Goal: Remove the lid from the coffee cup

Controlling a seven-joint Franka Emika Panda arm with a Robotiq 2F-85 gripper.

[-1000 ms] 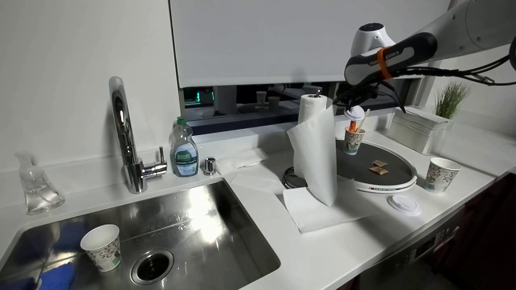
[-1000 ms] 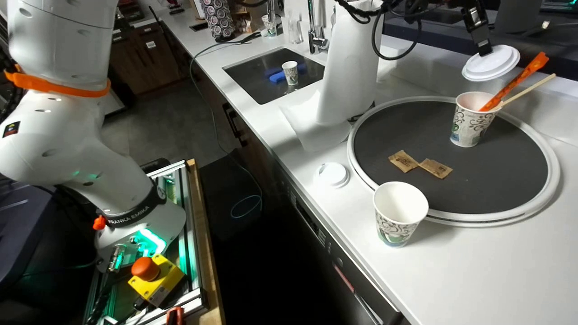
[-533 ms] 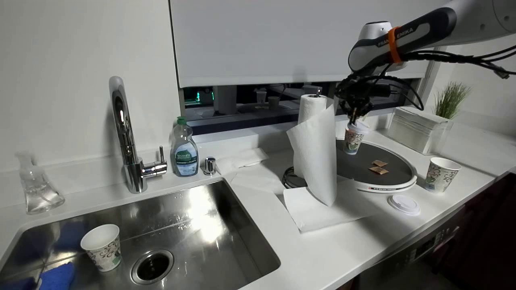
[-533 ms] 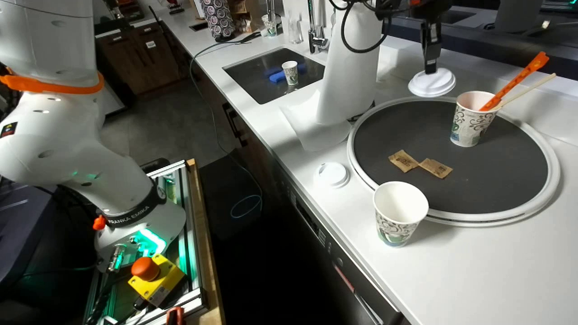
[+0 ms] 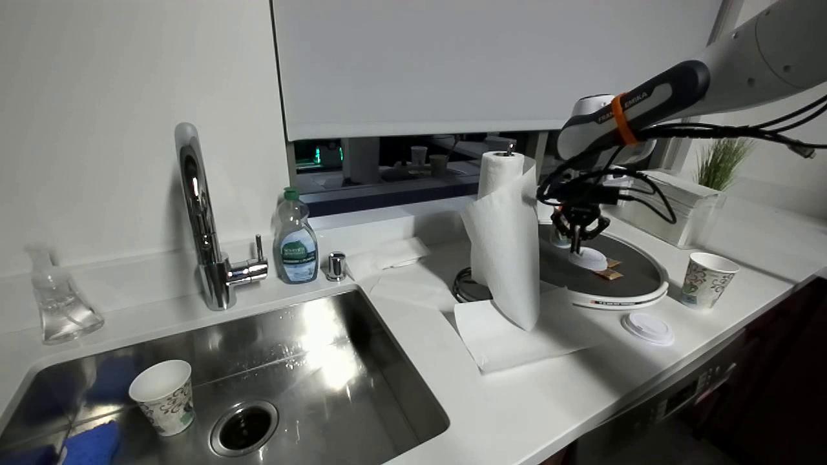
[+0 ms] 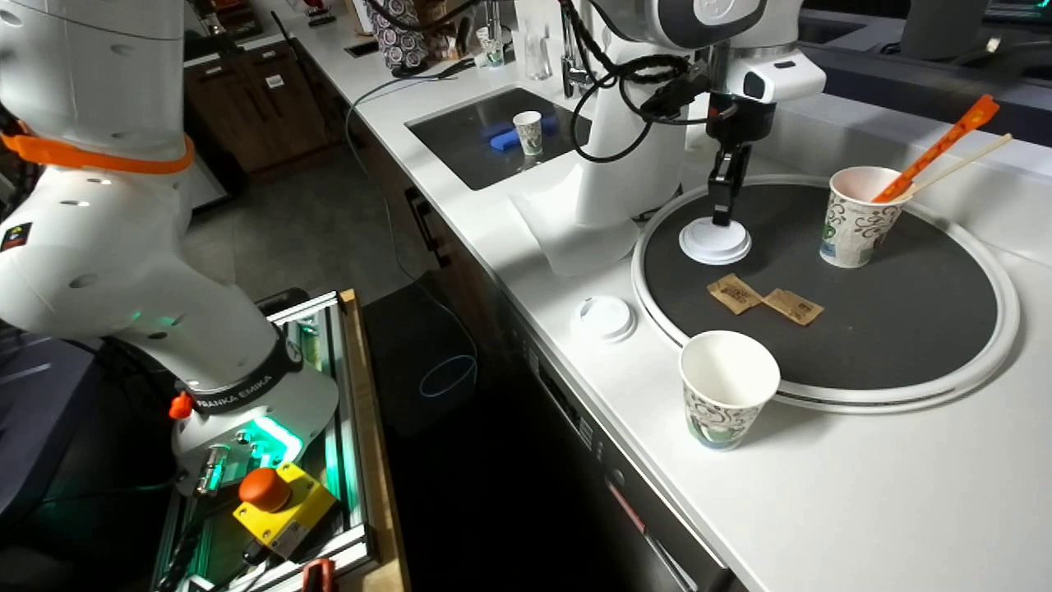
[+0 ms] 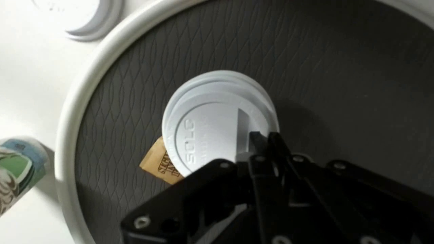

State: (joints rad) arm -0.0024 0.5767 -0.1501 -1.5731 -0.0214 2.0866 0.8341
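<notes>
The lid is round and white. It shows in both exterior views (image 5: 590, 259) (image 6: 713, 244) and in the wrist view (image 7: 210, 128), over the dark round tray (image 6: 871, 345). My gripper (image 6: 722, 217) is shut on the lid's edge; its fingertips pinch the rim in the wrist view (image 7: 266, 135). The lid is low, and I cannot tell whether it touches the tray. The coffee cup (image 6: 855, 226), patterned paper, stands upright and open on the tray, with an orange stick and a wooden stirrer in it. In an exterior view the cup (image 5: 560, 239) is partly hidden behind the gripper.
Brown packets (image 6: 764, 299) lie on the tray beside the held lid. A second lid (image 6: 606, 318) and another patterned cup (image 6: 727, 395) stand on the counter at the tray's edge. A paper-towel roll (image 5: 507, 239) stands close to the tray. A cup (image 5: 167, 399) is in the sink.
My gripper has carried the lid from above and behind the coffee cup, away from the cup toward the paper-towel roll's side, and down close to the tray. The cup has stayed put.
</notes>
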